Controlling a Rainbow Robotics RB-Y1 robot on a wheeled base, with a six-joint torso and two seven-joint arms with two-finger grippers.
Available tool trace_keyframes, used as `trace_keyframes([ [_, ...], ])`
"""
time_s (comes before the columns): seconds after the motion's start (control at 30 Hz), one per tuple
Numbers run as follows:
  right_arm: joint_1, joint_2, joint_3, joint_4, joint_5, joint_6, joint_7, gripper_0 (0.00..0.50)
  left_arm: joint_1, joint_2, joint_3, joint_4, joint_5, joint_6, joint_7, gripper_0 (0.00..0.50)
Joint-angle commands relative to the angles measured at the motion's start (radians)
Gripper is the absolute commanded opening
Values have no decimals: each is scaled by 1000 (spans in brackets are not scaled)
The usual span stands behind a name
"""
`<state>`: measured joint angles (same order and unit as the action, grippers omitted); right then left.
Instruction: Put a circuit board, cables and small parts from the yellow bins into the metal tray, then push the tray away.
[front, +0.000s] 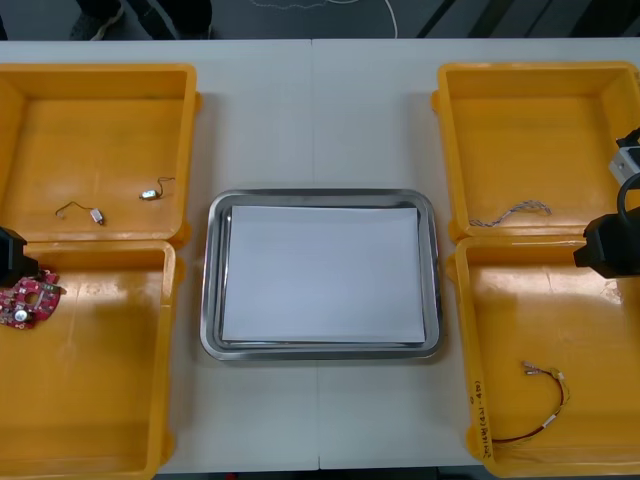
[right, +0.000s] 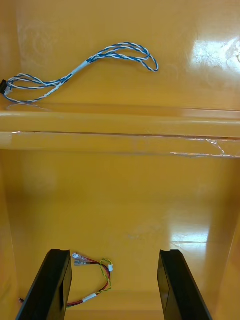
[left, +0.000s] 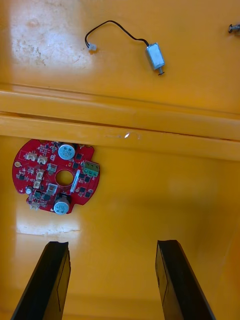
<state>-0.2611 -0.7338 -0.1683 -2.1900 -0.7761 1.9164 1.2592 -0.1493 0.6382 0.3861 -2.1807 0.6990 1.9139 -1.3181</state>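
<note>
Left fingers (left: 47, 285) gape empty near the circuit board (left: 56, 176); right fingers (right: 180, 285), equally wide, empty, beside the red and yellow cable (right: 97, 277); front view adds the metal tray (front: 207, 300) between yellow bins (front: 100, 68)

A metal tray (front: 209, 300), white inside, is set at the middle of the light table (front: 260, 110). It is flanked by the far left yellow bin (front: 100, 130), the near left yellow bin (front: 100, 390), the far right yellow bin (front: 530, 130) and the near right yellow bin (front: 530, 320).

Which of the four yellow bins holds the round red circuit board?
The near left bin, its board just ahead of the open left pincer; the other three hold only cables or small metal parts.
</note>
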Motion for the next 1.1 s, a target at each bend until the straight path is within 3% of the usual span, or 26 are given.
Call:
trace_keyframes([
  [0.03, 13, 7, -27, -27, -5, 3, 16, 500, 17, 41, 23, -7, 0, 6, -86, 500],
  [1.1, 13, 7, -27, -27, -5, 3, 16, 500, 17, 41, 23, -7, 0, 6, -86, 500],
])
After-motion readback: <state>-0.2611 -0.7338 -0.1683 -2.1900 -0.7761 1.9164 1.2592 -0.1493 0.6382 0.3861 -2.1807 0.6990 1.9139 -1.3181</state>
